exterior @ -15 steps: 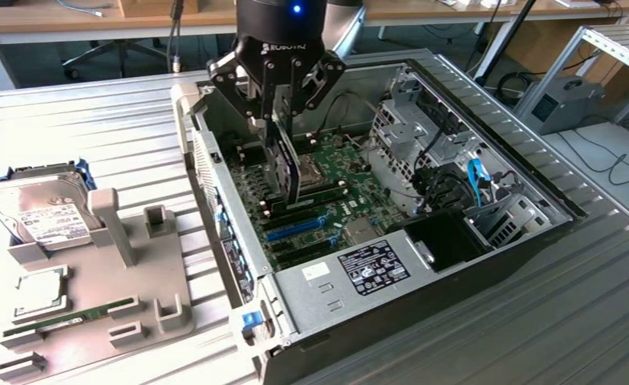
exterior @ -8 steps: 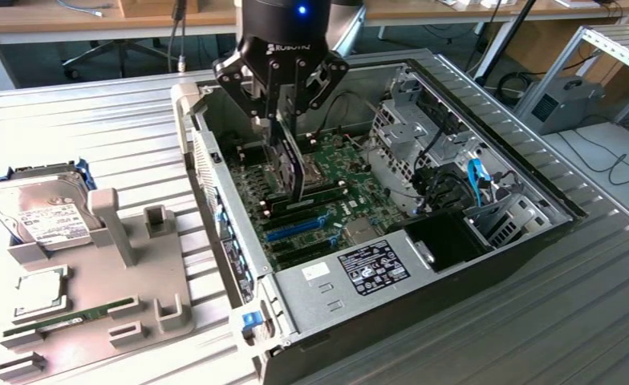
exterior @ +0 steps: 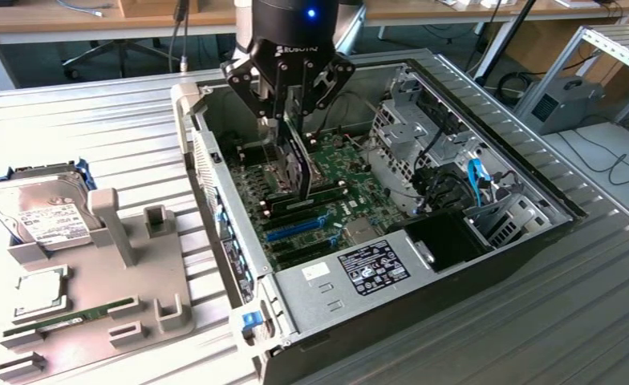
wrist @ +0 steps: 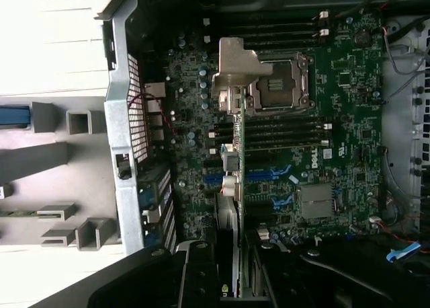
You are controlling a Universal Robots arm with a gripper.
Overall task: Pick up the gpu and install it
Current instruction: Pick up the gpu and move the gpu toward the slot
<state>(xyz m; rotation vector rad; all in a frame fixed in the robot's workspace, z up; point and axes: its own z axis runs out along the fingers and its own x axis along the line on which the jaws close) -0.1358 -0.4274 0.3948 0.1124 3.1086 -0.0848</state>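
Jaws pinch the gpu (exterior: 293,172) over the motherboard (wrist: 336,120), its long axis pointing away, bracket (wrist: 235,76) farthest.

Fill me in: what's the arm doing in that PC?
The robot arm's hand grips the gpu, holding it upright inside the open PC case. The card hangs over the motherboard, close to the blue expansion slots. Whether it has reached a slot can't be told. On the grey fixture at the exterior view's left, a hard drive and a memory stick sit in their holders.
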